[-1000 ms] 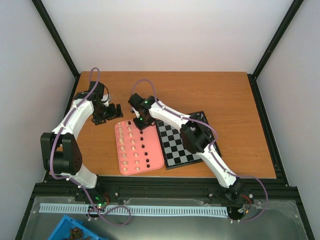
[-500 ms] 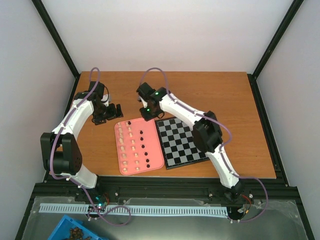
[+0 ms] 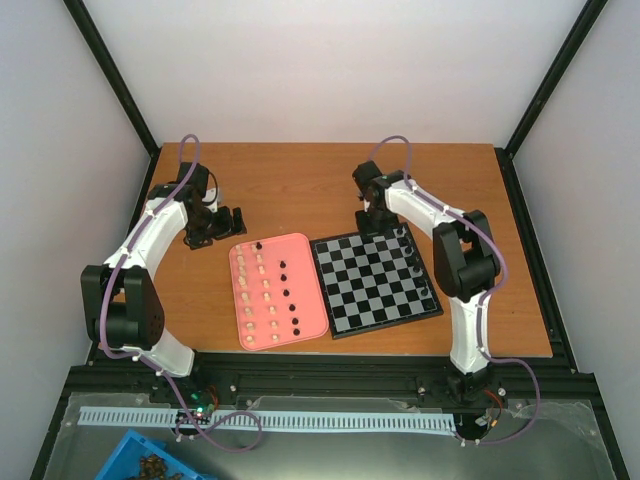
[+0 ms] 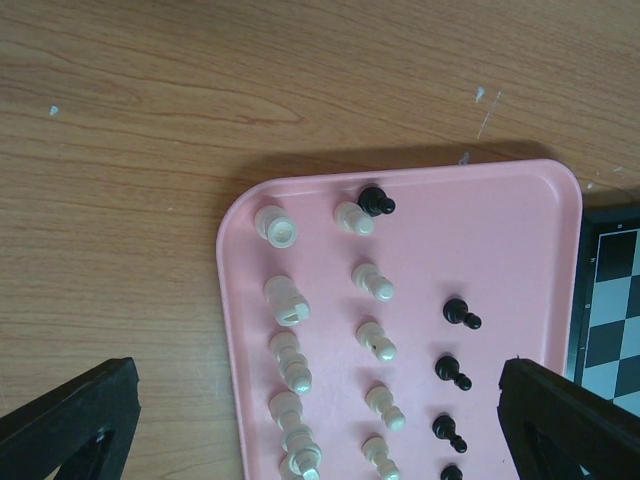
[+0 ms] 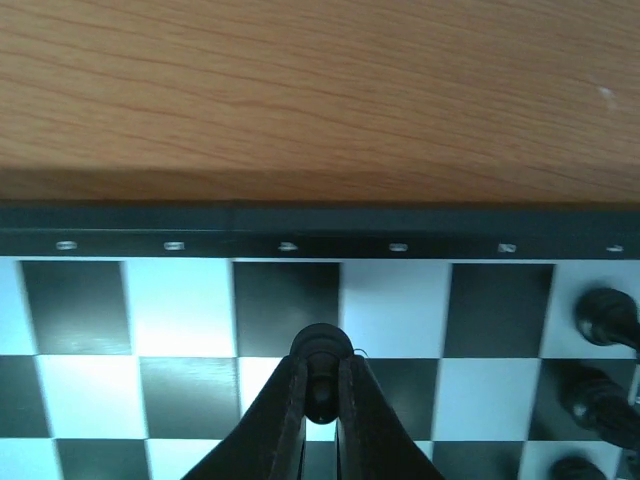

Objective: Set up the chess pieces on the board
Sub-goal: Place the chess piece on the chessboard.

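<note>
Overhead and wrist views. The right gripper point(image 5: 320, 388) is clenched on a single black piece point(image 5: 320, 347), which stands upright between its fingertips. The piece lies directly under the wrist, over the second row in from the far edge of the board point(image 3: 368, 292), near the line between a black and a white square. Whether its base touches the board cannot be told. In the overhead view this gripper point(image 3: 372, 222) sits at the board's far edge, toward the right half. More black pieces point(image 5: 603, 316) stand along the board's right edge.

The left gripper point(image 3: 237, 221) is released, its fingers point(image 4: 72, 420) spread wide. It hangs over the table point(image 3: 300, 175) just beyond the far left corner of the pink tray point(image 4: 500, 250), well apart from the board. The tray lies just left of the board and holds two columns of cream pieces point(image 4: 372, 282) and one column of black pieces point(image 4: 460, 313). One further black piece point(image 4: 377, 203) sits at the tray's far end, touching a cream one.
</note>
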`<act>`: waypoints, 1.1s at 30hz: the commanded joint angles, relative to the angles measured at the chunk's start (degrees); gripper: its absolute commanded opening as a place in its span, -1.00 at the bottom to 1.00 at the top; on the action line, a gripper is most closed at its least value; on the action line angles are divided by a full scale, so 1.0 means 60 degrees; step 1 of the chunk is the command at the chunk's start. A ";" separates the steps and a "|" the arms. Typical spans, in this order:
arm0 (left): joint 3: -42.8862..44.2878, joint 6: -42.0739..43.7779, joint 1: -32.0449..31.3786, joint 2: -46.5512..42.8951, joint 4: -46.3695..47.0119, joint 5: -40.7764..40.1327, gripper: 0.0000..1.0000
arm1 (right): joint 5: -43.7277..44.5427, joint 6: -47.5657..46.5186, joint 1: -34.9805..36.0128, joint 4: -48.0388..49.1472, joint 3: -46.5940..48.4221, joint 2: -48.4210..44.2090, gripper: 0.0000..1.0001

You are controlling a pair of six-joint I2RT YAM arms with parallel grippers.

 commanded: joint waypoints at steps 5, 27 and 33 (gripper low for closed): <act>0.0107 -0.0005 -0.0056 0.0000 0.0055 0.0032 0.99 | 0.0426 -0.0056 -0.0749 0.0301 -0.0254 -0.0136 -0.94; 0.0295 0.0029 -0.0058 0.0337 -0.0033 -0.0042 1.00 | 0.0861 -0.0241 -0.1239 0.0315 -0.0130 0.0547 -0.94; 0.0412 0.0036 -0.0065 0.0441 -0.0076 -0.0056 0.99 | 0.0850 -0.0276 -0.1260 0.0304 -0.0090 0.0666 -0.92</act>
